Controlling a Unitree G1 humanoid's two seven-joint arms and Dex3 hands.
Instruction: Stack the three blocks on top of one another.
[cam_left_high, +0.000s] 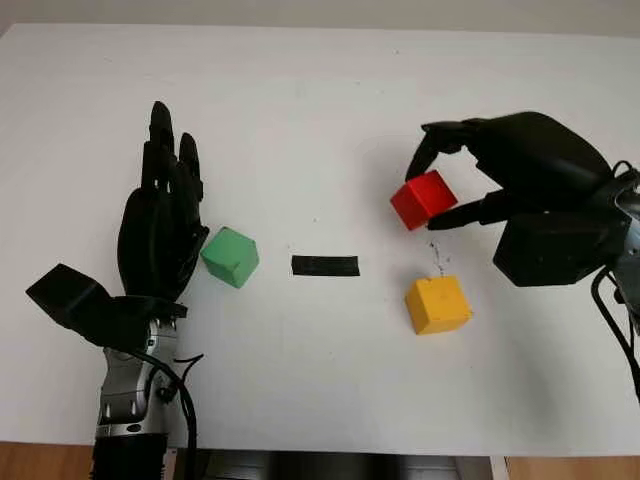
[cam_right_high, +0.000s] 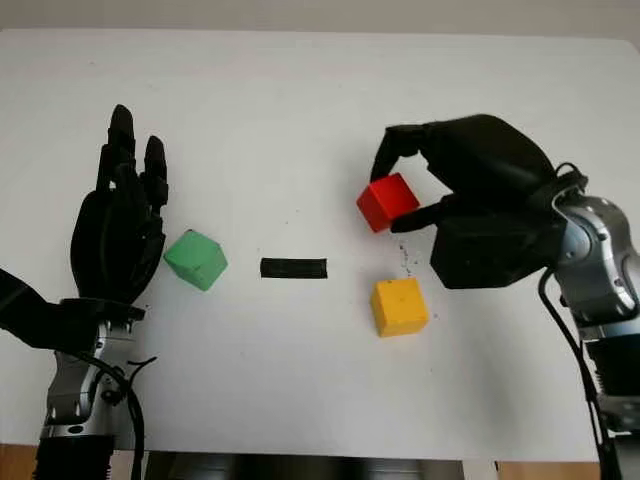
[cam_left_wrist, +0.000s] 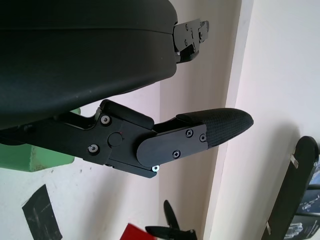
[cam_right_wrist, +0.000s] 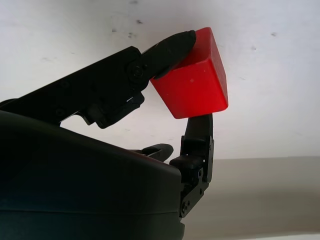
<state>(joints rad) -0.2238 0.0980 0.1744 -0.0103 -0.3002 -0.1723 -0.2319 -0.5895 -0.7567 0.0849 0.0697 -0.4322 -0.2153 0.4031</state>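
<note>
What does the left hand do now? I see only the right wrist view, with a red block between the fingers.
Observer: The left hand is open on the table's left side, beside the green block.
Operator: Where is the third block?
Observer: The yellow block sits on the table, just nearer the robot than the red block held by the right hand.
Operator: Is anything between green and yellow?
Observer: Yes, a strip of black tape lies flat between them.
</note>
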